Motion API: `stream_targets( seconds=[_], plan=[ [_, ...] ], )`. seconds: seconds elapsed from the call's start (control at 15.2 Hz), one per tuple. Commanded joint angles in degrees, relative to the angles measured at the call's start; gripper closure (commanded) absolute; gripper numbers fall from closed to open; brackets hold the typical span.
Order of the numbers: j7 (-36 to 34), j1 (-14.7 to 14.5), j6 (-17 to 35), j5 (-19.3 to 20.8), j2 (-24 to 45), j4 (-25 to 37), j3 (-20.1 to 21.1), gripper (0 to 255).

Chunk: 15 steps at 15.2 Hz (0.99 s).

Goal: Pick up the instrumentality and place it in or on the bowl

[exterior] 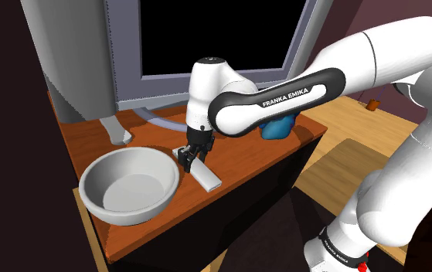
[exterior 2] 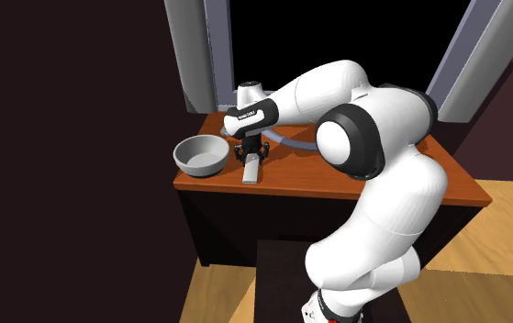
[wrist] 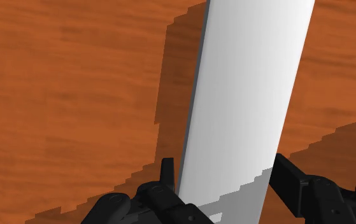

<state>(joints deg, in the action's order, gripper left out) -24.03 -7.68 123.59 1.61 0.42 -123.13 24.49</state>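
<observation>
A flat white bar [exterior: 206, 179], the instrumentality, lies on the brown wooden table [exterior: 241, 158] just to the right of a grey bowl [exterior: 102, 205] in the shoulder view. My black gripper [exterior: 193, 157] stands upright over the bar's far end, fingers down at table level. Seen from the wrist, the bar [wrist: 246, 95] runs away from the gripper [wrist: 224, 184], and both fingers [wrist: 167, 175] stand open beside its long edges. In the second exterior view the bar [exterior 2: 250, 171] lies right of the bowl [exterior 2: 199, 156], beneath the gripper [exterior 2: 252, 156].
A blue object [exterior: 280, 127] sits on the table behind the forearm. A grey upright piece [exterior: 116, 130] and a curved grey strip [exterior: 156, 120] lie at the back, below a window showing a black area. The table's front edge is close to the bar.
</observation>
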Motion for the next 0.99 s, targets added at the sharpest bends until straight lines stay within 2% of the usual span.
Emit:
stream_targets(
  seconds=[0.0,0.92],
  plan=[
    [0.01,0.0,0.0,0.01,0.02,-0.01,0.0,255],
    [1.49,0.17,-9.75,-1.83,-3.75,6.32,-0.29,255]
  ],
)
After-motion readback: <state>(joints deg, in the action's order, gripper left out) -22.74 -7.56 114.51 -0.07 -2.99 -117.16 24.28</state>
